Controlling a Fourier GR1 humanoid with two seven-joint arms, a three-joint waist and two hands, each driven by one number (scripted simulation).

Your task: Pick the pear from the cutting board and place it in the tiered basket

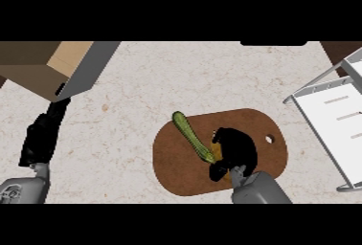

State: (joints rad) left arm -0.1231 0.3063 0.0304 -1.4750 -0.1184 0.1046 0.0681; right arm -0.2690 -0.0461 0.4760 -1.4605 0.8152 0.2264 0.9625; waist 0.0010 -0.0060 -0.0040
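A brown oval cutting board (262, 125) lies on the counter right of centre. Only a small yellow-green patch of the pear (215, 153) shows on the board, under my right hand (237, 146). That hand comes in from the lower edge, with its fingers and thumb curled round the pear and hiding most of it. A long green cucumber (187, 131) lies slanted on the board, touching the hand's left side. The white tiered basket (332, 115) stands at the right edge. My left hand (42, 136) rests open at the far left, fingers pointing up.
A tan box with a grey flap (60, 67) sits at the top left, just above my left hand. A dark object (273, 43) shows at the top edge. Beige counter (134, 105) lies between the board and the left hand.
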